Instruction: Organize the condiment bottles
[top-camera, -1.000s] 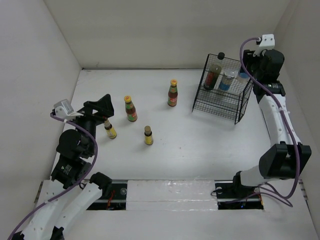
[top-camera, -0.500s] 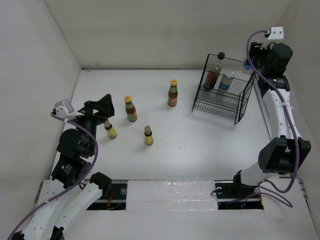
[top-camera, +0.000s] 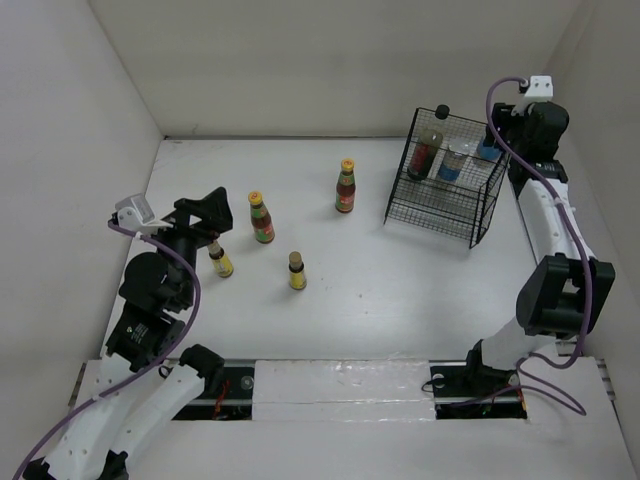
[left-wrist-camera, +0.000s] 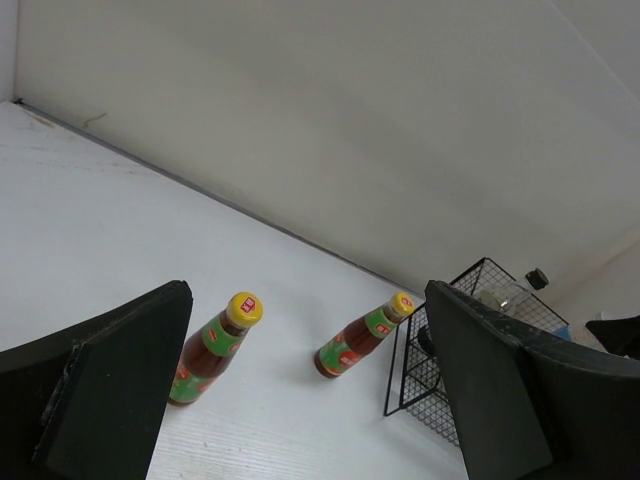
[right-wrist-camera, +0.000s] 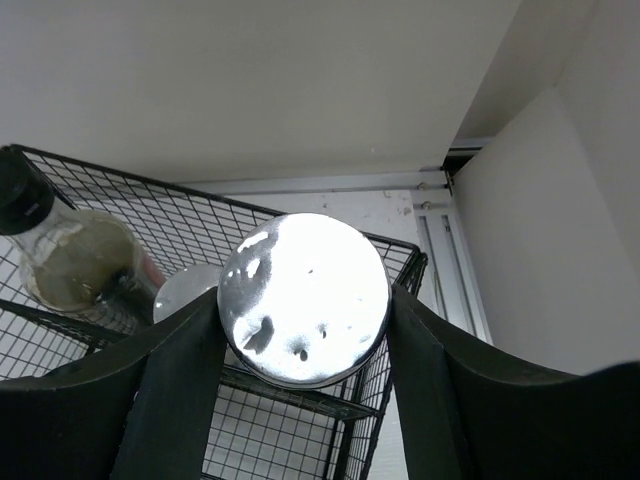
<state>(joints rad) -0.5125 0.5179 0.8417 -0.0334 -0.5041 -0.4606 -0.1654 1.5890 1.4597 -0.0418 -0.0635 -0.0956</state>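
Observation:
My right gripper (top-camera: 492, 146) is shut on a white-blue silver-lidded shaker (right-wrist-camera: 304, 298) and holds it over the back right corner of the black wire basket (top-camera: 478, 205). The basket holds a dark-sauce black-capped bottle (top-camera: 427, 150) and a second shaker (top-camera: 453, 160). Two red-sauce bottles with yellow caps (top-camera: 261, 217) (top-camera: 346, 186) stand on the table, also in the left wrist view (left-wrist-camera: 212, 347) (left-wrist-camera: 364, 334). Two tiny yellow-labelled bottles (top-camera: 220, 258) (top-camera: 297, 271) stand nearer. My left gripper (top-camera: 205, 215) is open and empty, high above the table.
White walls close the table at the back and both sides. The basket (left-wrist-camera: 470, 330) stands at the back right, close to the right wall. A white rail (top-camera: 340, 385) runs along the near edge between the arm bases.
My right gripper rose with the shaker, then came back down over the basket's back right corner. The left arm shifted slightly.

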